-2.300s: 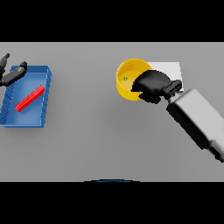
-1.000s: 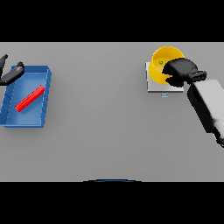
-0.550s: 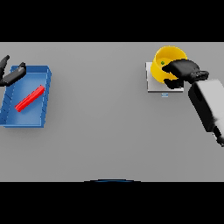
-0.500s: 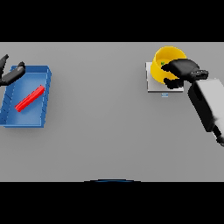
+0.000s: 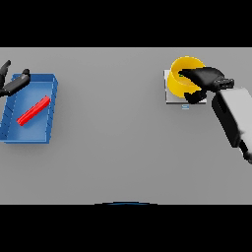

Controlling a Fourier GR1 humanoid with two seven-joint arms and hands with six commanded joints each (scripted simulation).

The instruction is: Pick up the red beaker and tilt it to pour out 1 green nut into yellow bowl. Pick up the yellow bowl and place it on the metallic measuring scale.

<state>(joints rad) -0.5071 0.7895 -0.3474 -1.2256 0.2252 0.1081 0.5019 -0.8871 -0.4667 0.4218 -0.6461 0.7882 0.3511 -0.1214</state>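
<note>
While the yellow bowl (image 5: 181, 78) sits on the scale (image 5: 170, 97), right hand (image 5: 203, 81) fingers opening at its rim.

Yellow bowl (image 5: 178, 81) on scale (image 5: 170, 99)

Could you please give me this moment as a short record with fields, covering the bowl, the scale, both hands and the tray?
yellow bowl: sitting on the scale, far right of the table
metallic measuring scale: flat pale plate under the bowl
right hand: at the bowl's right rim, fingers over the rim, thumb outside, opening to let go of it
left hand: far left edge, by the tray's far corner, fingers relaxed, holding nothing
blue tray: left side of the table
red beaker: lying slantwise inside the tray
green nut: not clearly discernible
</note>
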